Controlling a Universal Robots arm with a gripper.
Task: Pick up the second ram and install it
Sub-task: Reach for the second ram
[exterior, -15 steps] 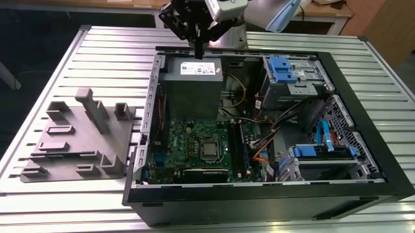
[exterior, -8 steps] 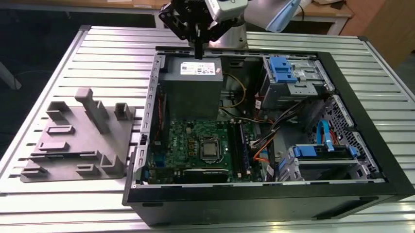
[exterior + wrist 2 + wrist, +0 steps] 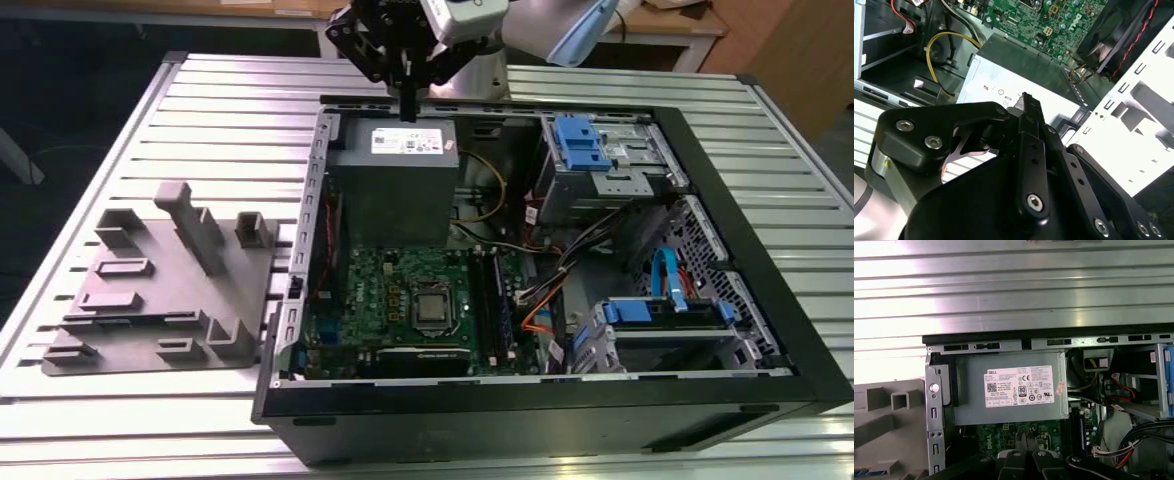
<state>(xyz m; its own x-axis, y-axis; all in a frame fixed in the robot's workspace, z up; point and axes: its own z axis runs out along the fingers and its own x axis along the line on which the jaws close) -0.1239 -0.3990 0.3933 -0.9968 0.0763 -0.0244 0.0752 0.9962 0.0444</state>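
Your tool (image 3: 407, 106) hangs upper centre over the power supply (image 3: 396, 185), clearing the case (image 3: 534, 425). Jaws look closed, seemingly empty.

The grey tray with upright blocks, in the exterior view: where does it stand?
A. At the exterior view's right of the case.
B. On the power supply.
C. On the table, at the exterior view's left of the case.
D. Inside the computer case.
C: the grey tray rests on the slatted table, at the exterior view's left of the computer case.
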